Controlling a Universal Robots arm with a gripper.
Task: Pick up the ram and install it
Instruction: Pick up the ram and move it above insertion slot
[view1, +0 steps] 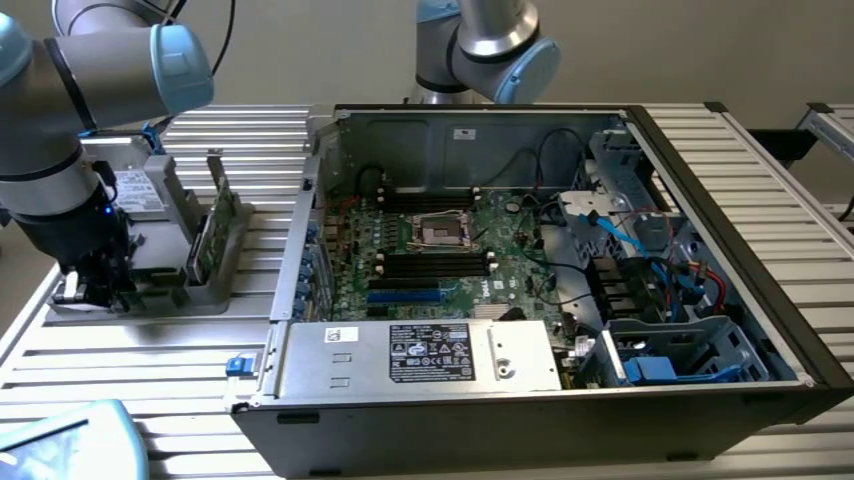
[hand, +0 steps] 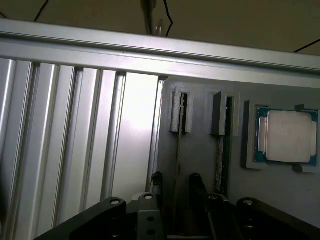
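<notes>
Two green ram sticks stand on edge in a grey holder (hand: 200, 150). One ram (hand: 178, 150) runs in line with the gap between my fingertips, and the other ram (hand: 220, 160) lies just beside it. My gripper (hand: 175, 181) is open, its dark fingers (hand: 156, 182) set apart on either side of the first stick's edge; I cannot tell whether they touch it. In the exterior view the gripper (view1: 96, 290) hangs low over the holder's near end, at the exterior view's left, with the upright ram (view1: 203, 245) beside it.
A square silvery processor (hand: 287, 136) rests in the holder beside the sticks. The open computer case (view1: 721, 200) takes up the middle, its motherboard showing black memory slots (view1: 434, 262) and a CPU socket (view1: 441, 228). A second arm's base (view1: 481, 45) stands behind the case. Ribbed aluminium table (view1: 134, 360) lies all around.
</notes>
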